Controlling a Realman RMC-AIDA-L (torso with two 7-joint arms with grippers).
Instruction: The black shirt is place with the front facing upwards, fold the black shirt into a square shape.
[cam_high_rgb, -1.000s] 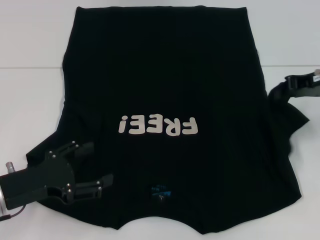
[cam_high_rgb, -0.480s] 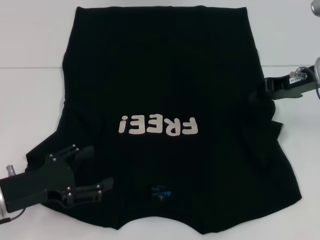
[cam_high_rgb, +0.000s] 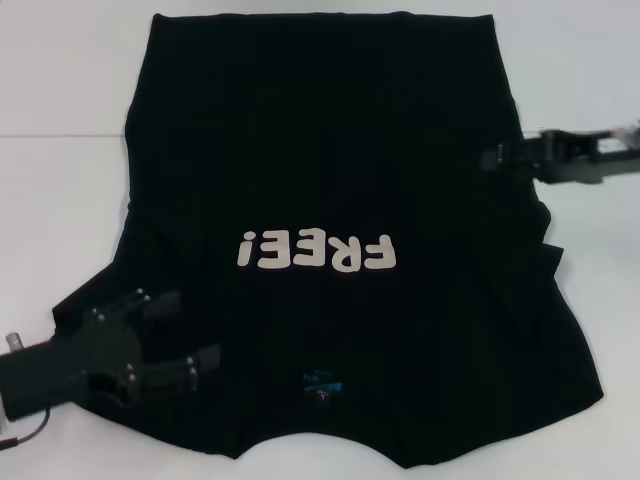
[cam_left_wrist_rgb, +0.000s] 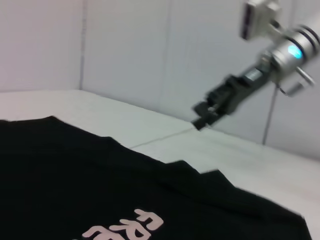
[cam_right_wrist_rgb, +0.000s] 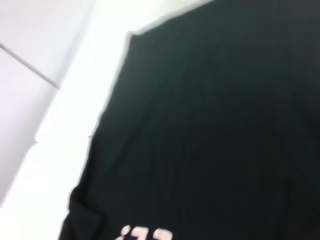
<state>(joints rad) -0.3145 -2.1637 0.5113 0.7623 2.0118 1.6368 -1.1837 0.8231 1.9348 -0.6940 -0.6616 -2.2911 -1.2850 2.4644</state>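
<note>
The left gripper (cam_high_rgb: 195, 330) sat low at the robot's near left, its black arm reaching in from the left edge, jaws spread apart and pointing toward the robot's right. The right gripper (cam_high_rgb: 492, 156) was held higher at the far right, its arm stretched nearly level and pointing toward the robot's left, jaws opening.

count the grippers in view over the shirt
2. The left gripper is open over the near left part of the black shirt, beside the collar end. The right gripper is at the shirt's right edge, raised above the folded-in sleeve.
</note>
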